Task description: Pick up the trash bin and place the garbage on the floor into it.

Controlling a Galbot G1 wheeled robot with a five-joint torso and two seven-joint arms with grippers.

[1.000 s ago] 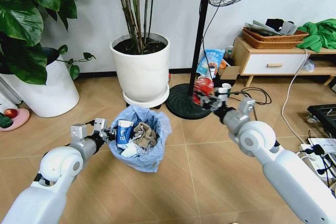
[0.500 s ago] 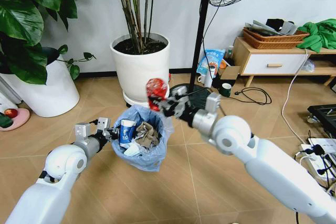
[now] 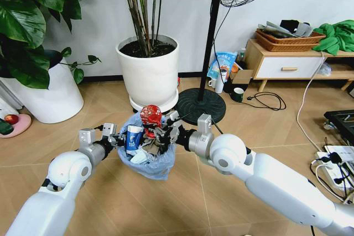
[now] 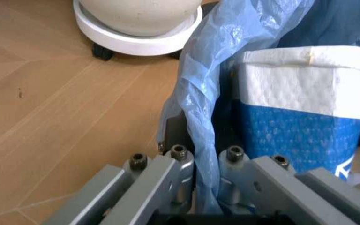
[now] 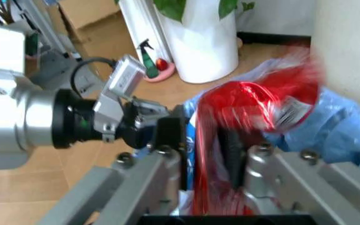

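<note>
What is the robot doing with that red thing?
It is tidying up. The left gripper is pinched on the rim of the trash bin, holding it by its blue bag liner. The right gripper is slightly open around a crushed red can and holds it right above the bin's opening, not yet dropped. A blue-white paper cup and crumpled wrappers already sit inside. The floor around the bin has no litter in sight.

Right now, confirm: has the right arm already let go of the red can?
No. The right gripper has its jaws slightly open around the red can, above the trash bin.
</note>
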